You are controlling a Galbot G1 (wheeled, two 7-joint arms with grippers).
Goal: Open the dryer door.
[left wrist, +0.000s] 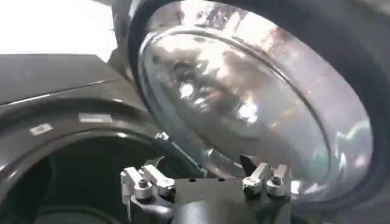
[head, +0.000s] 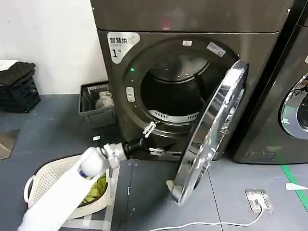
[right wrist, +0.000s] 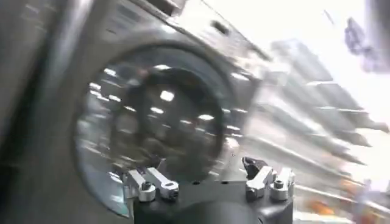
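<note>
The dryer door [head: 211, 132] already stands swung well out from the dryer [head: 192, 86], hinged on its right edge and reaching from the centre right of the head view down toward the lower centre, its chrome ring turned edge-on and its lower rim hanging close over the grey floor [head: 144, 192]. Behind it the drum opening [head: 175, 91] is fully exposed in the middle of the frame, and the white label [head: 121, 43] sits at the machine's upper left corner. So the opening looks essentially done.

The left gripper [head: 151, 139] sits in the lower centre of the head view at the bottom lip of the opening, at the end of the white left arm [head: 72, 187] that comes up from the lower left; its fingers are spread apart and hold nothing. In the left wrist view the left gripper [left wrist: 206, 182] points at the door's glass window [left wrist: 244, 103], close by. The right gripper [right wrist: 210, 182] also has its fingers apart and empty, facing the round door of the second machine [head: 296, 108] at the right edge.

The risks, as I judge them: the left arm drawing back could clip the basket [head: 53, 185] beneath it at lower left, the fingers could catch on the lower lip, or the door could drift back if left short of its stop
</note>
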